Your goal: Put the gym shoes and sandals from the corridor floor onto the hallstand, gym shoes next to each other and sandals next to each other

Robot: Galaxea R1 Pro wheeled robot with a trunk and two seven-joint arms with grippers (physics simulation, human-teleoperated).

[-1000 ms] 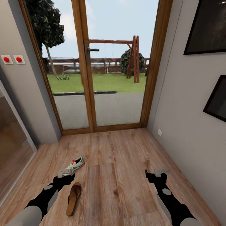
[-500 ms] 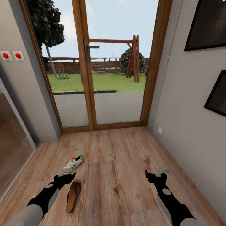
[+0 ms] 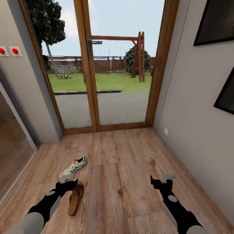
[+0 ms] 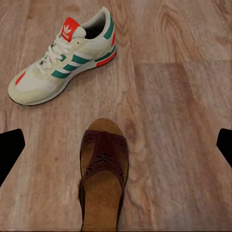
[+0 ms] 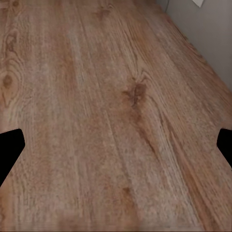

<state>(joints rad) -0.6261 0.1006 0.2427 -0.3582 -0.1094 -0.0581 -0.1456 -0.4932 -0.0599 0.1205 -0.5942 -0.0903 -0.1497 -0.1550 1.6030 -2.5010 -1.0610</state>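
Two shoes on floor [image 3: 130, 182] near glass door [image 3: 107, 65]: sneaker [image 3: 74, 166] and sandal [image 3: 75, 198], close together, not touching. Left gripper [image 3: 67, 177] hangs over the gap between them, fingers spread wide, holding nothing. Right gripper [image 3: 167, 177] well apart over bare planks, also wide open, empty.

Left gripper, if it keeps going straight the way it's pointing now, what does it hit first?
Most likely the sandal: it lies centred between the open left gripper's fingers in the wrist view, with the gym shoe farther on and off to one side. Depth is uncertain.
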